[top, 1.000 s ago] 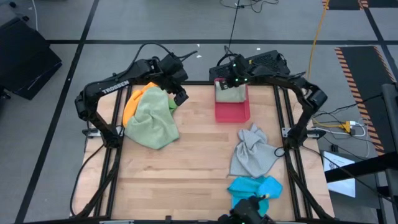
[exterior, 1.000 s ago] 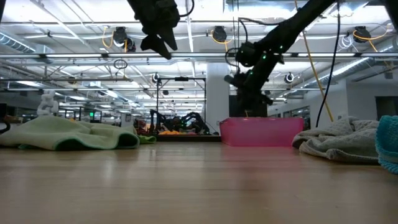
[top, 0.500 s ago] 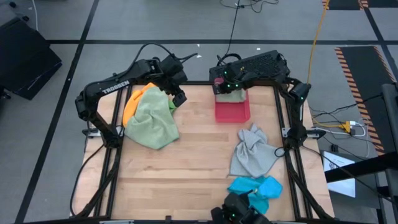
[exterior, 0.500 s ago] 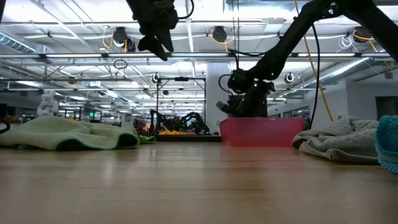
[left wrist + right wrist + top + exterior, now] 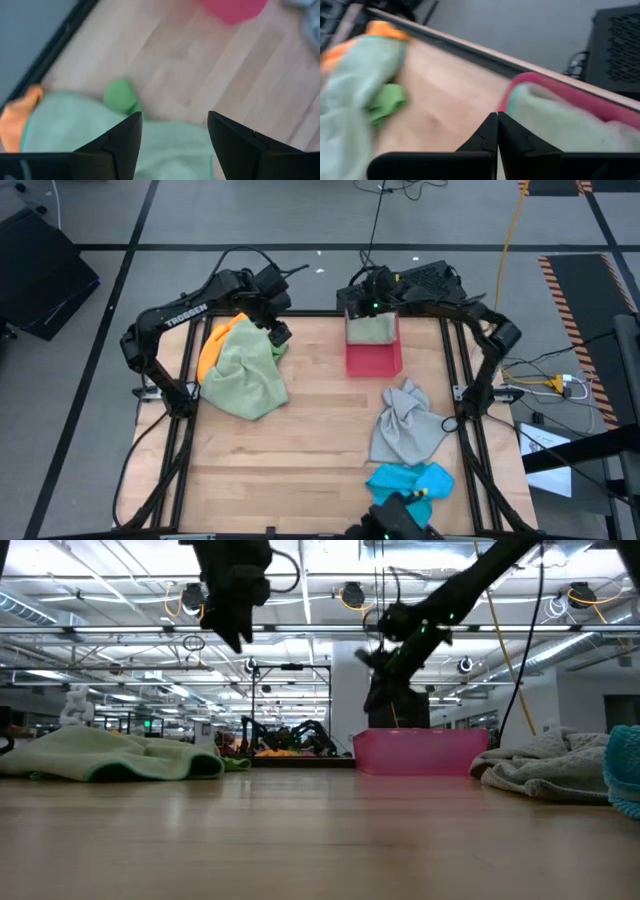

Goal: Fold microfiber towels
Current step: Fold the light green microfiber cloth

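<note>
Six towels – one folded in pink tray (image 5: 373,360), left hand (image 5: 279,332) spread, right hand (image 5: 364,300) pressed together

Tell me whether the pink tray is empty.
Not empty: the tray holds a pale green towel, seen from above and in the right wrist view.

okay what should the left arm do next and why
Probably lower the left gripper, open and empty, onto the pale sage towel heaped below it. The folded towel already lies in the pink tray, and the right gripper above it is shut, empty.
</note>
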